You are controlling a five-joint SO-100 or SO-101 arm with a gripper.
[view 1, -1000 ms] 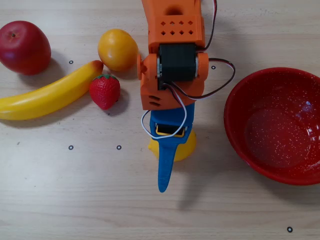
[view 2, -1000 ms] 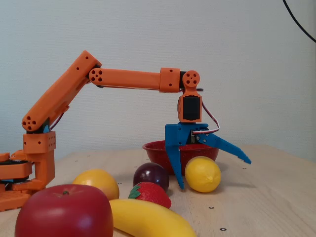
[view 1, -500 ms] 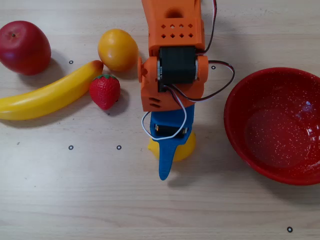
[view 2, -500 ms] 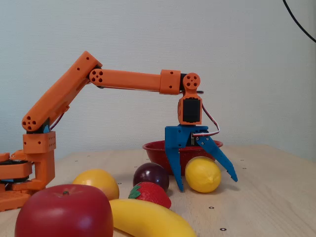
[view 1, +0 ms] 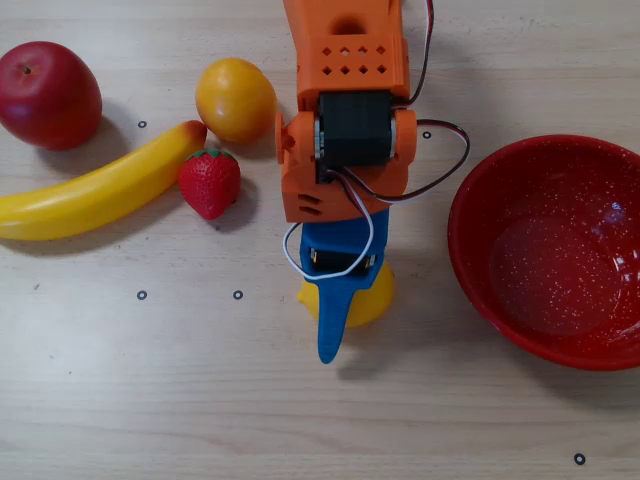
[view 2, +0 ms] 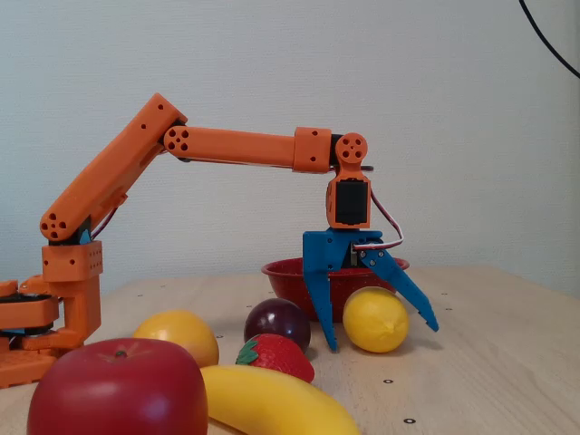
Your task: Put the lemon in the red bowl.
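Lemon (view 2: 375, 319) sits on the surface (view 1: 150, 400), between the two blue fingers of the hand (view 2: 381, 337). In the fixed view we see the fingers spread wide, one down each side of the fruit, tips at or near the wood. Hand open, nothing gripped yet. From overhead the lemon (view 1: 375, 300) is mostly hidden under the wrist; only yellow edges show either side of the blue finger.

Risks as we judge them:
- Smooth, oval fruit. If the jaws close off-centre it could squirt out sideways or roll.
- We cannot tell whether either finger already touches the skin; a nudge before closing could shift it.
- Plum (view 2: 277, 324) and strawberry (view 2: 275, 355) lie near on the left in the fixed view; a rolling lemon may hit them.

Red bowl (view 1: 545, 250) stands empty to the right in the overhead view. A weak grip could drop the fruit short of the rim during the carry.
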